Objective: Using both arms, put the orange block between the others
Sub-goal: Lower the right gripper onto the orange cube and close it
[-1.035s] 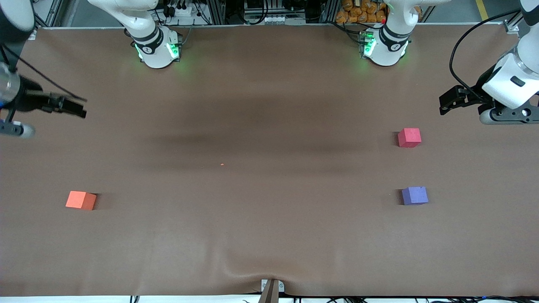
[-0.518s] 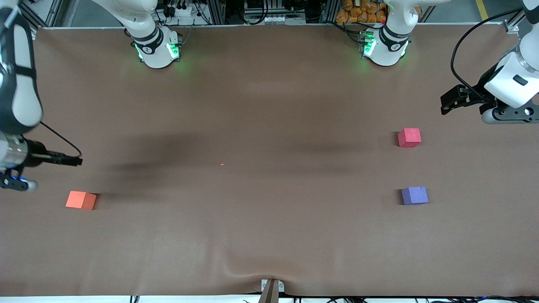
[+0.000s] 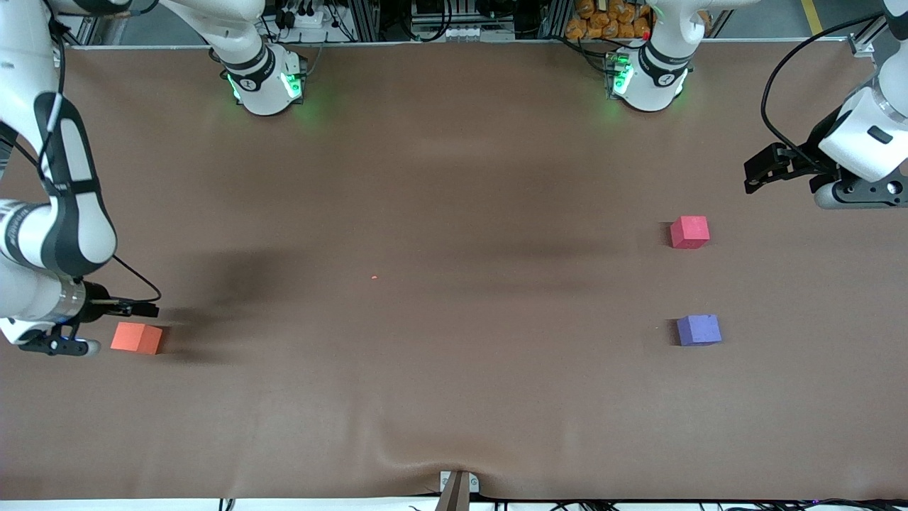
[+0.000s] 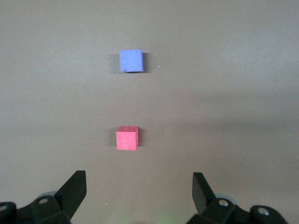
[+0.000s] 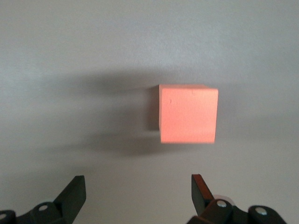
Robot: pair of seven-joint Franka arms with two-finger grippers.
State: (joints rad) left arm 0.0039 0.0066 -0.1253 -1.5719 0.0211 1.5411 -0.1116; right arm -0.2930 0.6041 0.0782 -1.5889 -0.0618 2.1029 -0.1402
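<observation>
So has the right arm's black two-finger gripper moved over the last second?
Yes. The right gripper has come down the front view toward the small matte orange cube, which stayed put.

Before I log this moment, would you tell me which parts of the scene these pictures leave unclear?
- Right gripper, front view: seen edge-on beside the orange block, so its height above the table is unclear.
- Left gripper, front view: the arm's upper links run off the picture's edge.
- Orange speck, front view: too small to identify.
- Pinkish-red cube and purple-blue cube: undersides hidden.
</observation>
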